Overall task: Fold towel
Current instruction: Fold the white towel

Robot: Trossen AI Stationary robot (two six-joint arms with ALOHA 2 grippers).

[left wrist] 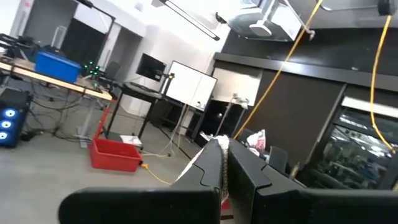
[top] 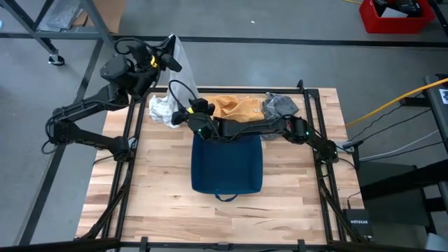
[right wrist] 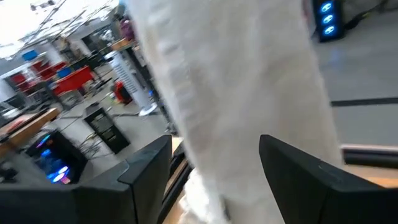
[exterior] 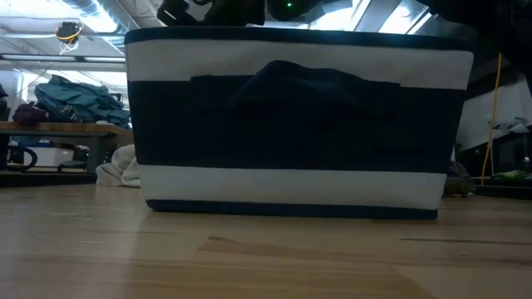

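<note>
A white towel [top: 179, 57] hangs from my raised left gripper [top: 166, 60] above the table's far left corner, and its lower end [top: 162, 108] is bunched on the table. In the left wrist view my left gripper [left wrist: 222, 148] is shut on a thin edge of it. My right gripper [top: 185, 116] reaches across from the right to the towel's lower part. It is open [right wrist: 214, 152], with the towel [right wrist: 236, 93] hanging between its fingers; whether they touch it I cannot tell. A navy fabric bin stands mid-table. My left gripper pinches the white towel by a thin upper edge [left wrist: 199, 163] between its two shut fingers. The towel hangs below the fingers, and its lower end [top: 162, 108] rests bunched on the table. One layer or several, I cannot tell.
An orange cloth [top: 234, 106] and a grey cloth [top: 280, 105] lie along the far edge. The navy bin fills the low view as a navy-and-white striped block [exterior: 291, 124]. Bare wood [top: 294, 189] shows to the near left and right of it.
</note>
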